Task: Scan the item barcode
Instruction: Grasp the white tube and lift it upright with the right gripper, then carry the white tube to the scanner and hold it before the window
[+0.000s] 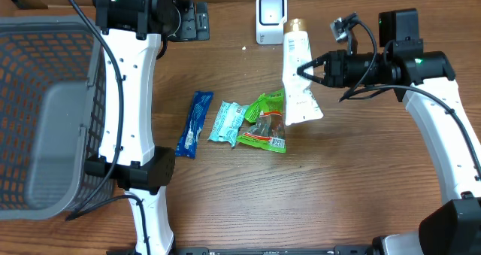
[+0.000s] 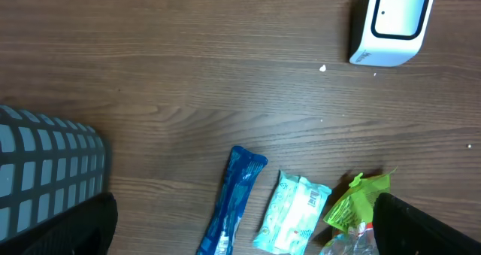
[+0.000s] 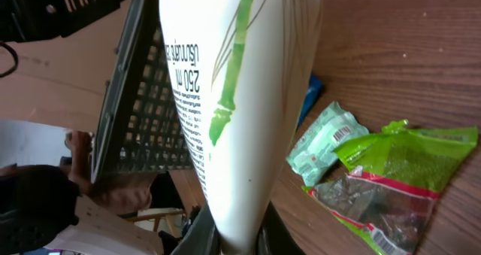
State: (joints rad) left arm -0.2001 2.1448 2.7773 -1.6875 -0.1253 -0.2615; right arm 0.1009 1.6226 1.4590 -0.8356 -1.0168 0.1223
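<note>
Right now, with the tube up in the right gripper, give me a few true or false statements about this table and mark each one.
1. The right gripper is shut on the white tube. True.
2. The left gripper holds the blue packet. False: the left gripper is open and empty; the packet lies on the table.
3. The scanner sits inside the basket. False: it stands on the table, away from the basket, near the tube's cap.
4. The teal packet lies between the blue packet and the green packet. True.

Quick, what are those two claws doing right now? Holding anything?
Left gripper: open, holding nothing.
Right gripper: closed on the white tube.
</note>
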